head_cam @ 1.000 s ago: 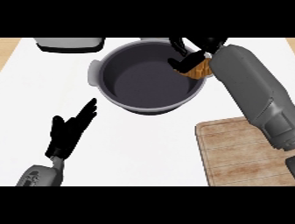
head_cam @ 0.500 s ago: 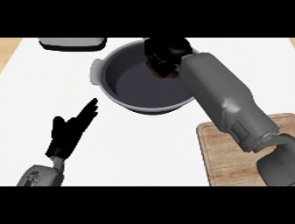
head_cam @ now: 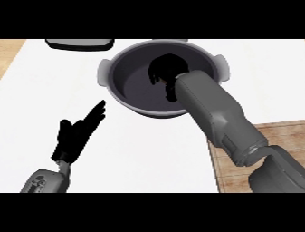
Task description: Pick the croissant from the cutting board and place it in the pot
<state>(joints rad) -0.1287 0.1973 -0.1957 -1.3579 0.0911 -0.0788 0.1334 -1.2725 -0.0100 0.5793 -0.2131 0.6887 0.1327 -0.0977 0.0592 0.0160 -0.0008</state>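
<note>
- The right hand is down inside the pot, black against the pot's dark inside. I cannot tell how far open it is, or whether it has hold of anything.
- The croissant shows nowhere. None lies on the visible part of the cutting board at the near right. My judgement is that it sits under the hand, either held or already on the pot's floor.
- Risk: if the croissant is not yet let go, lifting the hand out could carry it back over the rim and onto the counter.
- Risk: the grey right forearm crosses the pot's near-right rim closely. Pulling back low or sideways could catch that rim or the right handle and shove the pot across the counter.
- Risk: a release made high or against the wall could leave the croissant lodged by the rim rather than down inside.
- The left hand rests open at the near left, flat and pointing far-right, well apart from the pot. It holds nothing.
- Hidden: the forearm covers the pot's near-right wall and the board's left edge.
- Cut off: the board runs out of view at the near edge, and a dark grey object at the far left is too clipped to identify.
</note>
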